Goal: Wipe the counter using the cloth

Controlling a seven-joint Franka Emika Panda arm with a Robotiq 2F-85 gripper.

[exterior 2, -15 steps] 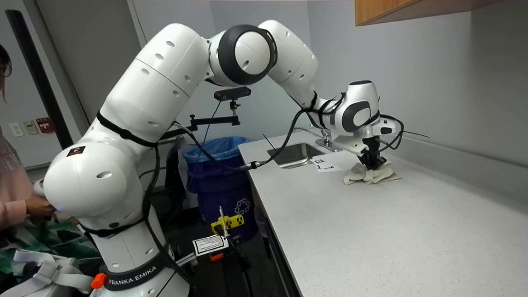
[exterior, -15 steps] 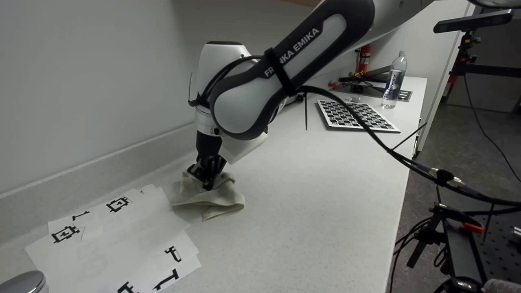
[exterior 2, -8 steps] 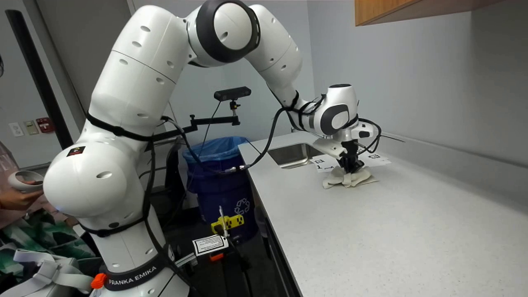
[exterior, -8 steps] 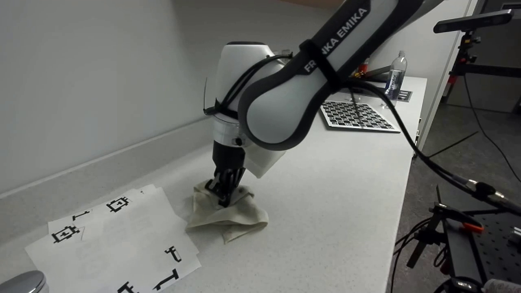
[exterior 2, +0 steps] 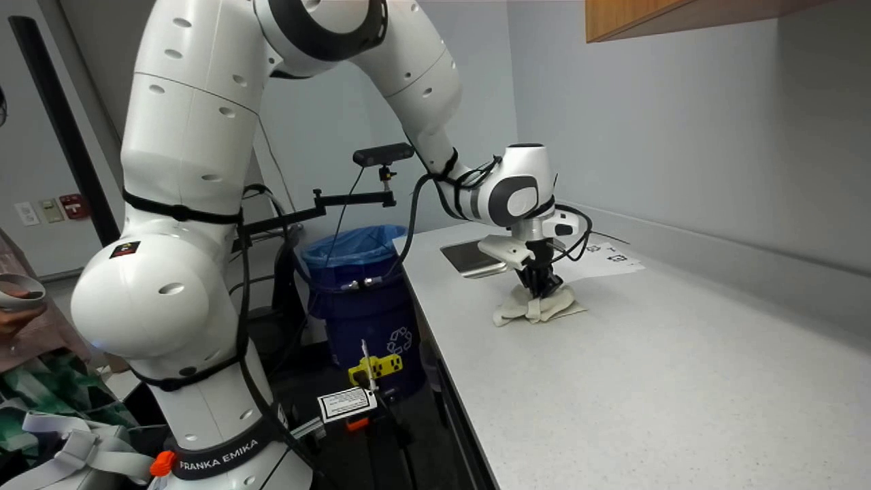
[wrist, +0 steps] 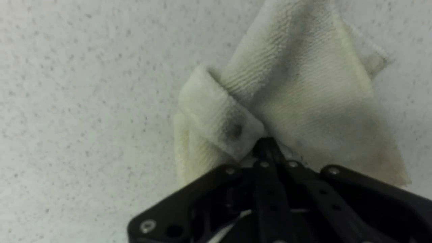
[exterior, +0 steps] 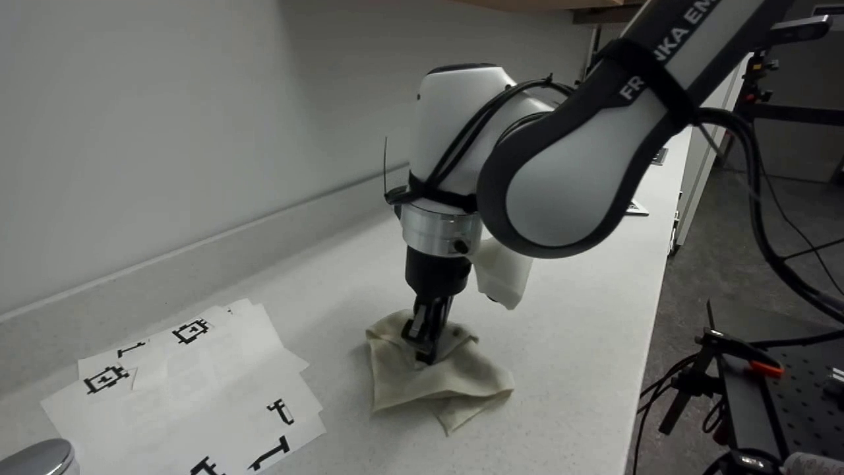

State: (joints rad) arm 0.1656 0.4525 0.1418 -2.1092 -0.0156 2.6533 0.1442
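Note:
A wrinkled beige cloth [exterior: 455, 386] lies on the white counter [exterior: 567, 369], part of its edge folded over. My gripper [exterior: 425, 356] points down into the middle of it, jaws shut together. In the wrist view the fingertips meet at the gripper [wrist: 269, 143], and folds of the cloth [wrist: 317, 111] gather around them; the pinched part itself is hidden beneath. A dark spot marks the folded flap on the left. From the opposite side, the cloth [exterior 2: 516, 312] bunches in raised folds around the gripper [exterior 2: 539, 292], touching the counter [exterior 2: 646, 381].
White paper sheets [exterior: 198, 389] with black marks lie left of the cloth in an exterior view. A low backsplash [exterior: 217, 257] runs along the wall. The sink [exterior 2: 473, 260] sits near the far end, beside the counter's open edge. A wooden cabinet [exterior 2: 680, 17] hangs above.
Gripper and cloth have slid together across the counter, away from the backsplash and toward the open edge. The cloth keeps nearly the same shape. The arm now covers most of the checkered board.

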